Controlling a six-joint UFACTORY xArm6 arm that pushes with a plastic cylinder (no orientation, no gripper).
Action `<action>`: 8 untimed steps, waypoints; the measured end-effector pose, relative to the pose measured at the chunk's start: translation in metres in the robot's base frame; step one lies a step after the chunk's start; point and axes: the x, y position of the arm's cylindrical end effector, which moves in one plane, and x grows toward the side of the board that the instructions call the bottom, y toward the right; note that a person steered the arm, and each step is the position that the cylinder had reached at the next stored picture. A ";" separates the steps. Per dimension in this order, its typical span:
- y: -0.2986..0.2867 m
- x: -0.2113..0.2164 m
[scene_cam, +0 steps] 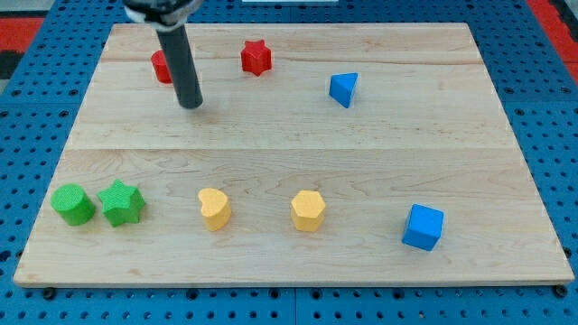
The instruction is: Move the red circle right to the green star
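Note:
The red circle point(161, 67) lies near the view's top left, partly hidden behind my rod. My tip point(191, 104) rests on the board just below and right of the red circle, close to it. The green star point(122, 203) lies at the view's lower left, far below the red circle. A green circle point(72, 205) sits right beside the star on its left.
A red star point(256, 57) lies at the top middle. A blue triangle point(343, 88) is right of it. A yellow heart point(214, 208), a yellow hexagon point(308, 210) and a blue cube point(423, 226) line the bottom. The wooden board point(289, 135) sits on a blue pegboard.

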 end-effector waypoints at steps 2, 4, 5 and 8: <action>-0.031 -0.069; -0.059 -0.111; -0.078 -0.081; -0.086 0.000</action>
